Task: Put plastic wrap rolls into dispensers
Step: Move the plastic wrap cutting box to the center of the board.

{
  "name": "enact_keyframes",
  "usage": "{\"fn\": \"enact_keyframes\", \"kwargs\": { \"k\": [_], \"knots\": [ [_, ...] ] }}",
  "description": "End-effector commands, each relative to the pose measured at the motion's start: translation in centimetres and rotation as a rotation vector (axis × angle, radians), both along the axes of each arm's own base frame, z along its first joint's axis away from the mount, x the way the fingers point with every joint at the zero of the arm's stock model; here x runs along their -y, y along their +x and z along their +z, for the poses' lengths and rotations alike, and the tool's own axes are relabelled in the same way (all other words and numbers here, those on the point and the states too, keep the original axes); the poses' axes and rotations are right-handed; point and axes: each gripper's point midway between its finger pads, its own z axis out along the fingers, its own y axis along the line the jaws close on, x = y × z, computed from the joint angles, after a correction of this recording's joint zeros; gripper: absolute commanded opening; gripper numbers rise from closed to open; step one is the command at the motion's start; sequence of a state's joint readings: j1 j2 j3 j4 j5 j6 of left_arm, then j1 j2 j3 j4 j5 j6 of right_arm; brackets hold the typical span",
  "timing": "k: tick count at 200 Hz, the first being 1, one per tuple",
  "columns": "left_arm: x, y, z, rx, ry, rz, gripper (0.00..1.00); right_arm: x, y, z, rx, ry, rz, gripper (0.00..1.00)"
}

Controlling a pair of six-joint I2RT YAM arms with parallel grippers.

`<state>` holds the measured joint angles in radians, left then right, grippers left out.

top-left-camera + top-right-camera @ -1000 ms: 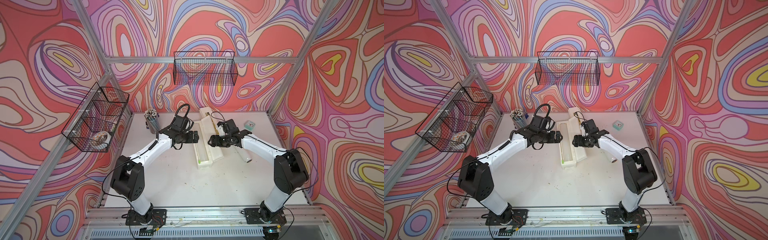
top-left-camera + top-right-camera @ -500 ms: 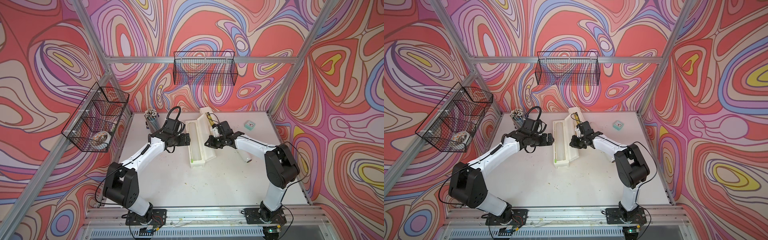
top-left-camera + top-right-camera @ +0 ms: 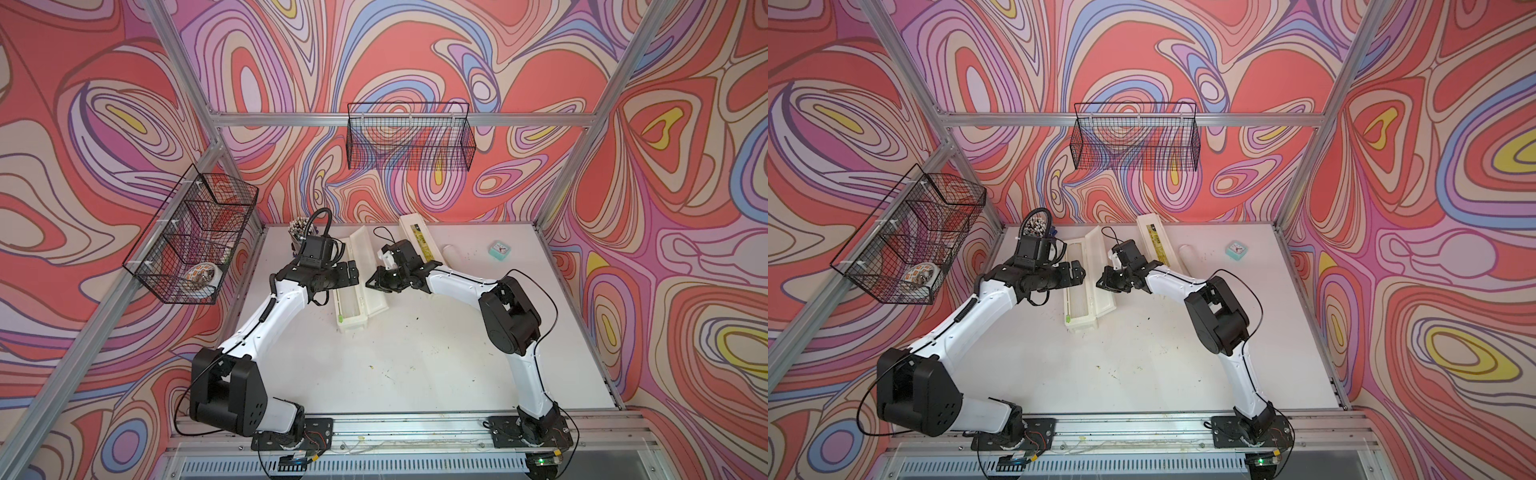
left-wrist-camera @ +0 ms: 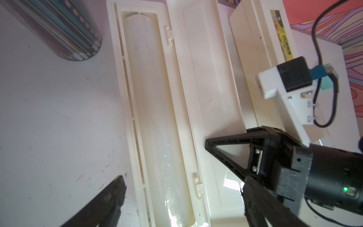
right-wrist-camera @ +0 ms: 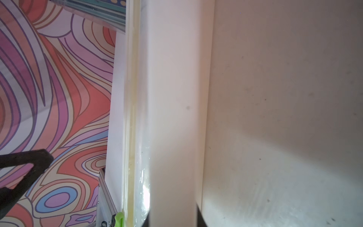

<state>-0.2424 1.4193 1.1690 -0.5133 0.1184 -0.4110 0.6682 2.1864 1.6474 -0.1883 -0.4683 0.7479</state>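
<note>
An open cream dispenser (image 3: 350, 322) lies mid-table with a glossy plastic wrap roll (image 4: 157, 118) lying in its trough. Its lid (image 4: 212, 94) is open to the right, tilted up. My right gripper (image 3: 370, 283) is shut on that lid's edge; in the right wrist view its dark fingers (image 5: 200, 218) flank the white lid panel (image 5: 172, 137). My left gripper (image 3: 355, 274) hovers open over the trough, and in the left wrist view its fingers (image 4: 110, 196) straddle the box. A closed dispenser (image 3: 420, 239) with a yellow label lies behind. Another roll (image 3: 450, 252) lies beside it, partly hidden by my right arm.
A cup of pencils (image 3: 300, 232) stands at the back left, close behind my left wrist. A small teal clock (image 3: 500, 250) sits at the back right. Black mesh baskets hang on the back wall (image 3: 409, 141) and the left wall (image 3: 191, 245).
My right gripper has closed on the open dispenser's lid, and the dispenser has slid left with it. My left gripper has moved left as well, staying open.
</note>
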Motion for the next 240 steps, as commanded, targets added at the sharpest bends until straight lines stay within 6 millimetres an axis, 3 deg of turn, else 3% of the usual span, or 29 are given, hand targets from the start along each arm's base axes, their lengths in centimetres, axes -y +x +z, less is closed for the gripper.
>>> {"fn": "enact_keyframes", "kwargs": {
  "k": [1, 23, 30, 33, 60, 85, 130, 176, 240],
  "knots": [
    [-0.8, -0.6, 0.2, -0.007, 0.032, -0.001, 0.94, 0.0, 0.9, -0.9, 0.018, -0.037, -0.068, 0.36],
    [-0.8, -0.4, 0.7, 0.001, 0.031, -0.006, 0.94, 1.6, 1.2, 0.4, 0.094, -0.148, -0.067, 0.74],
    [-0.7, -0.3, 0.9, 0.005, 0.028, -0.010, 0.95, 2.2, 1.3, 1.4, 0.131, -0.184, -0.065, 0.96],
    [-0.6, -0.3, 1.0, 0.009, 0.026, -0.012, 0.94, 2.5, 1.5, 1.8, 0.152, -0.201, -0.061, 0.98],
    [0.0, 0.4, 1.6, 0.021, -0.003, -0.027, 0.94, 6.3, 2.5, 4.4, 0.268, -0.393, -0.070, 0.98],
    [0.6, 0.8, 1.7, 0.019, -0.029, -0.037, 0.94, 10.0, 4.1, 5.6, 0.305, -0.467, -0.111, 0.98],
    [1.0, 0.6, 1.2, 0.004, -0.054, -0.041, 0.95, 16.6, 9.5, 5.3, 0.351, -0.612, -0.207, 0.98],
    [0.7, 0.4, 1.0, -0.001, -0.040, -0.032, 0.94, 19.7, 14.6, 2.2, 0.367, -0.725, -0.253, 0.98],
    [0.1, 0.1, 0.7, -0.012, -0.002, -0.026, 0.95, 19.8, 18.0, -2.6, 0.333, -0.753, -0.230, 0.98]
  ]
}}
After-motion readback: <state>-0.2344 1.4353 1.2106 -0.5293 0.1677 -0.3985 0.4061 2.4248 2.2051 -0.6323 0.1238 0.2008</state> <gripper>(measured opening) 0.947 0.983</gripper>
